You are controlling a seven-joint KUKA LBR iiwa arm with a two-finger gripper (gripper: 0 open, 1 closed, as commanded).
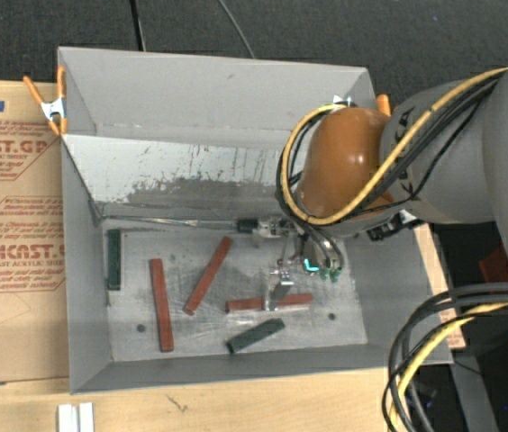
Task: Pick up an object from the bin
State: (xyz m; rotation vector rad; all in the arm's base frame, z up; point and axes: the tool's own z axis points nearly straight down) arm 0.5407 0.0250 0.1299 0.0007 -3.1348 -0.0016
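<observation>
Red-brown flat bar (245, 306), long, narrow and seemingly rigid, is taken as the task's thing by judgement only, because the two-finger gripper (280, 293) is placed directly above its middle. In the camera view the bar is seen lying flat and nearly level across the floor of the grey metal bin (191, 151), toward the front right, with both of its ends showing on either side of the gripper. Whether the gripper is wide or narrow cannot be told, since its tip is merged with the bar beneath it. Contact cannot be settled either. The task is therefore judged to be at the approach or closing stage. Nothing is shown raised off the floor, so the grasp, the lift and the carrying out of the bin are all left to be done. A dark green short bar (256, 335) is found just in front of the chosen bar, near it but apart. A slanted red-brown bar (207, 274) is placed to the left, an upright-running red-brown bar (161, 304) farther left, and a dark green strip (112, 259) by the left wall. A thin silvery rod (182, 222) is laid along the foot of the back wall.
</observation>
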